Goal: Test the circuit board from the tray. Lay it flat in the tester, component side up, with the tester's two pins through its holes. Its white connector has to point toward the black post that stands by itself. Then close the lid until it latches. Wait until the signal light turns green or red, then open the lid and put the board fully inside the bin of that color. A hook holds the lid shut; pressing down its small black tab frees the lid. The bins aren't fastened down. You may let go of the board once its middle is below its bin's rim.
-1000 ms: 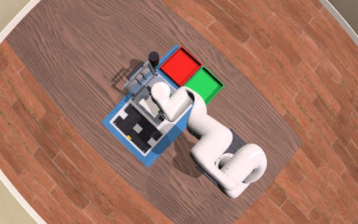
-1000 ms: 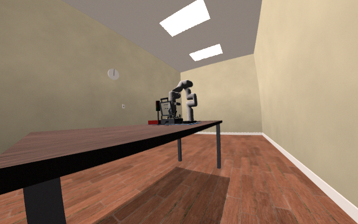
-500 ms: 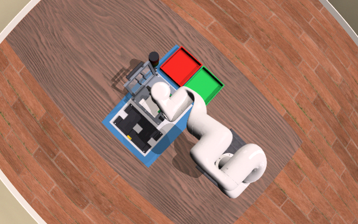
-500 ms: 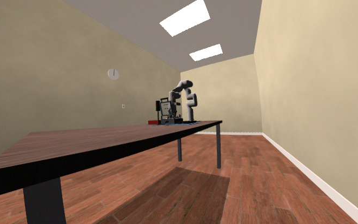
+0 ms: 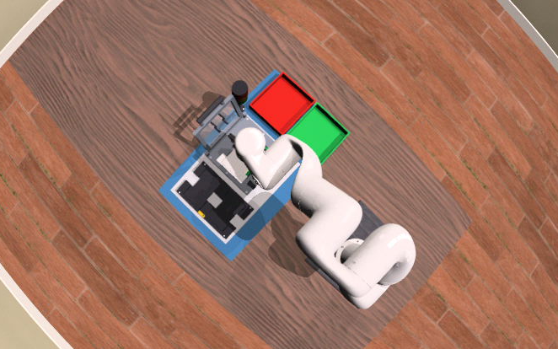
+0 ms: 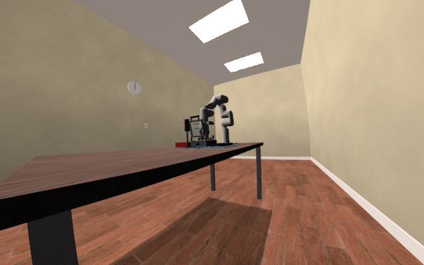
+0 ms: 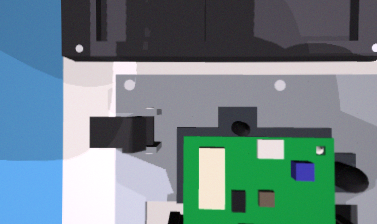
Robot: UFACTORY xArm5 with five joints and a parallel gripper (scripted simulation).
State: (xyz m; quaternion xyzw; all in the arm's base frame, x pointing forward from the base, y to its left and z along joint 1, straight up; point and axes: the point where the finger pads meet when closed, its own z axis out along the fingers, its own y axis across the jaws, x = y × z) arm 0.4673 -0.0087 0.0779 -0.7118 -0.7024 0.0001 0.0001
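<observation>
Wrist view: we see the green circuit board [image 7: 259, 175] component side up over the dark recess of the gray tester [image 7: 229, 95] [image 5: 253, 126], its upper edge just inside the recess's outline and its lower part cut off by the frame. A cream block, a small white connector, a blue part and darker chips show on its face; a rounded black post [image 7: 240, 128] stands beyond the edge nearest the white connector. Whether the tester's pins pass through the holes, we cannot tell.

The gripper [image 6: 205, 134] is down at the tester, small and dark in the exterior view and hidden under the white arm [image 5: 329, 208] [image 6: 225, 118] from above. Its jaws stand wide apart, though we cannot tell whether they grip the board.

The tester's lid [image 5: 217, 122] [image 6: 196, 128] stands raised, and the hook's black tab [image 7: 121, 132] sits beside the gray plate. Near the lid rises the signal light [image 5: 239, 90] [image 6: 186, 125]; the red bin [image 5: 281, 103] [image 6: 180, 144] and green bin [image 5: 318, 132] lie side by side. The tray [image 5: 177, 190], lined in black, adjoins the tester on a blue mat [image 5: 231, 252] [image 7: 29, 190].
</observation>
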